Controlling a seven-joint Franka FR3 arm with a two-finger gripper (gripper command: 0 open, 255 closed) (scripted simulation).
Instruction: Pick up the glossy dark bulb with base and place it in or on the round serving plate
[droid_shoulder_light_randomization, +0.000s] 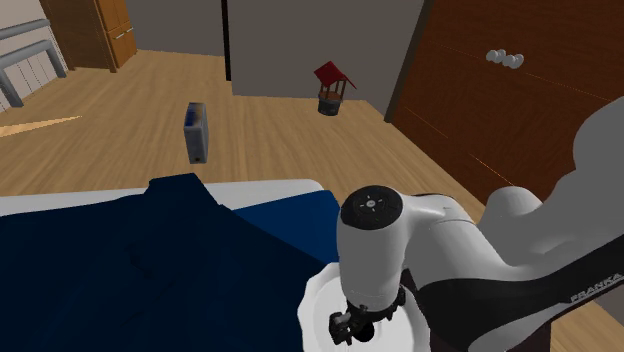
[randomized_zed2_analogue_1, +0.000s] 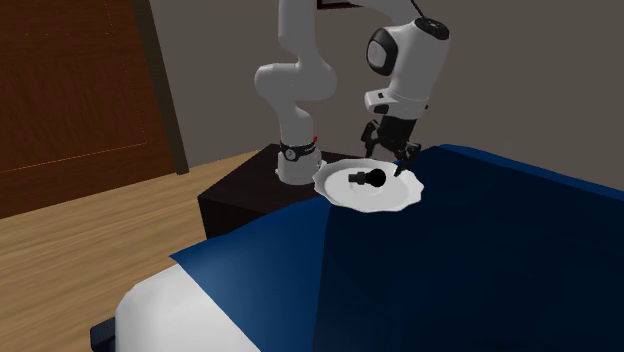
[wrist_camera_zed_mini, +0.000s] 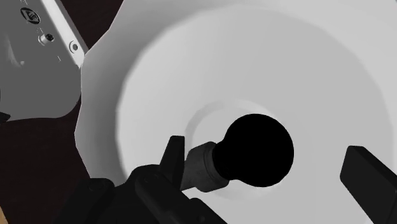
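Jaws spread wide, pinching nothing. Between them in the wrist view you see the glossy black round bulb (wrist_camera_zed_mini: 257, 151) with its short grey base (wrist_camera_zed_mini: 203, 167), lying on its side, not gripped. Its long axis runs roughly along the line from one finger (wrist_camera_zed_mini: 173, 153) to the other: base end just beside that finger, globe well short of the other. The bulb rests near the middle of the white round plate with a scalloped rim (wrist_camera_zed_mini: 305, 57). The second exterior view agrees, base toward that view's left, jaws hanging just above the plate's far side. The plate sits at the edge of the dark blue bed cover (randomized_zed2_analogue_1: 480, 260), next to the dark box stand (randomized_zed2_analogue_1: 240, 190). Judgement: placement looks done. You'd need only a straight lift clear, no closing. Mind the finger near the base so it doesn't roll the bulb.
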